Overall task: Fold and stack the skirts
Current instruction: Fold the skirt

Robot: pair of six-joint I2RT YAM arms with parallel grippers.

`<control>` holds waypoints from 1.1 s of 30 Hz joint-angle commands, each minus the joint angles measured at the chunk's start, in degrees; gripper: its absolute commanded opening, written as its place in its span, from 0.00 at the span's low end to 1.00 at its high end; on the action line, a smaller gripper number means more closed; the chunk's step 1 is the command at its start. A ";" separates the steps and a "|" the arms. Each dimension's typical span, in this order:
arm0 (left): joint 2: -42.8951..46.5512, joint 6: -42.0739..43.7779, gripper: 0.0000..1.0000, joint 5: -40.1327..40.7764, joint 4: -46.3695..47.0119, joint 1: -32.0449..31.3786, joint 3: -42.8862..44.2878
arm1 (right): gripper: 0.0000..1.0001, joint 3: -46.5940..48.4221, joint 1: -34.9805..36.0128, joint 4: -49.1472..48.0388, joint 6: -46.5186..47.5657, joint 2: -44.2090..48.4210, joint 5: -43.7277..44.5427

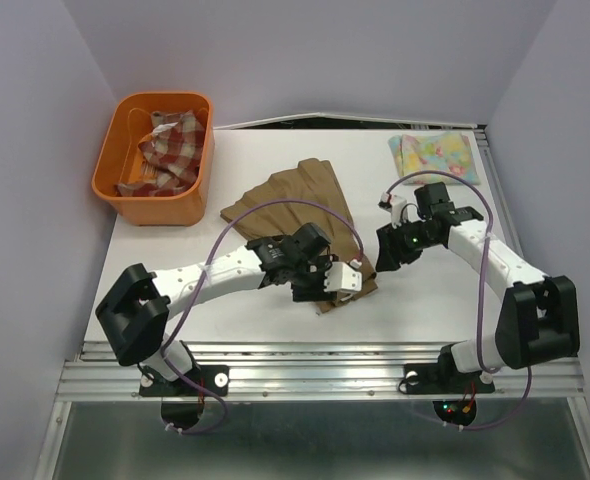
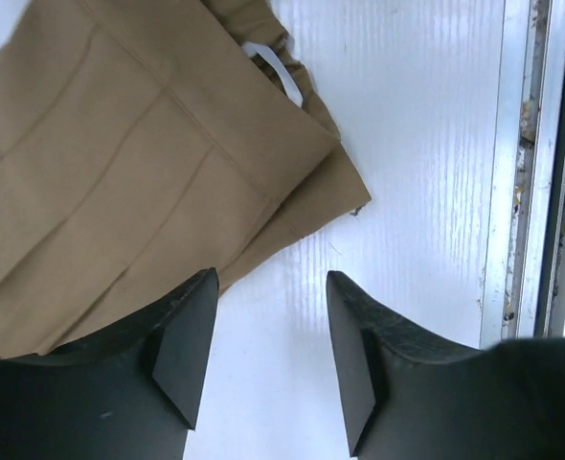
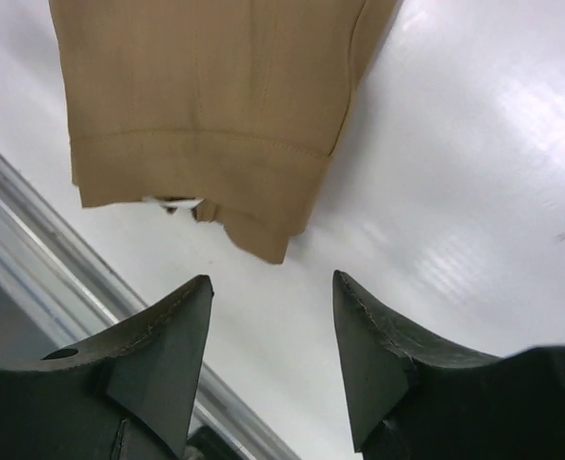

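Top external view, far left: the orange plastic basket (image 1: 113, 188) holds the crumpled red-and-cream plaid skirt (image 1: 171, 150). On the white tabletop (image 1: 425, 300), centre, I've got the plain tan-brown skirt (image 1: 295, 200) lying partly folded, pleats fanned toward the far side. My left hand (image 2: 271, 283) hovers at its near corner, spread wide and empty over bare surface. My right hand (image 3: 273, 280) hangs just right of that skirt, likewise parted, gripping nothing. In the far right corner, the pastel floral skirt (image 1: 435, 157) lies folded flat.

I count three skirts here, one tan skirt (image 1: 290, 200), one plaid skirt (image 1: 170, 140), one floral skirt (image 1: 435, 157), plus one orange basket (image 1: 150, 208) and two robot arms, left arm (image 1: 225, 268) and right arm (image 1: 485, 255).
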State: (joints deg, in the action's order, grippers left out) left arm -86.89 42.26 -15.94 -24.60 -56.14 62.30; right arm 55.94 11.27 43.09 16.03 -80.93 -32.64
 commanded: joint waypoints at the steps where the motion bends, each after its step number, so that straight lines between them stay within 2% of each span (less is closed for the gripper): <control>1: 2.60 -0.94 0.56 -0.13 5.77 0.33 -4.71 | 0.59 1.17 -0.28 -7.42 1.98 -0.54 1.98; 3: 3.22 -3.05 0.50 -2.06 8.41 0.33 -6.40 | 0.59 1.89 -0.28 -6.97 1.20 -2.39 -0.30; 5: 3.13 -6.65 0.40 -3.73 9.21 0.42 -7.81 | 0.57 1.37 -0.28 -8.63 1.19 -2.22 -1.11; 9: 1.56 -15.43 0.26 -11.35 11.50 2.25 -7.73 | 0.54 -1.18 -0.28 -11.63 8.72 0.06 1.09; 10: 0.16 -17.45 0.19 -13.39 11.07 4.26 -6.85 | 0.54 -1.36 -0.28 -11.54 10.67 1.37 1.53; 15: -1.35 -35.00 0.11 -24.72 14.04 13.32 -7.81 | 0.61 -3.82 -0.28 -13.64 19.72 8.05 1.44; 17: -0.91 -38.20 0.05 -25.63 16.59 16.66 -9.30 | 0.64 -5.14 0.33 -15.40 22.10 9.90 1.97; 20: -1.35 -43.82 0.01 -29.73 17.48 19.39 -10.71 | 0.64 -6.72 3.04 -16.55 26.05 10.61 4.07; 25: -0.73 -53.66 0.00 -33.01 23.62 19.84 -15.63 | 0.64 -10.15 5.69 -19.79 30.98 11.49 6.53; 29: -3.72 -55.00 0.00 -31.52 24.16 20.98 -16.77 | 0.64 -12.70 7.97 -22.69 36.25 10.88 9.00; 33: -7.32 -56.93 0.00 -30.64 26.00 22.39 -15.99 | 0.64 -14.46 8.59 -25.95 37.23 9.82 10.05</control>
State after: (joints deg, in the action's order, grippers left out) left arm -92.20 -10.94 -45.65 -2.39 -35.05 46.13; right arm 42.17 18.87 23.51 49.39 -70.70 -24.77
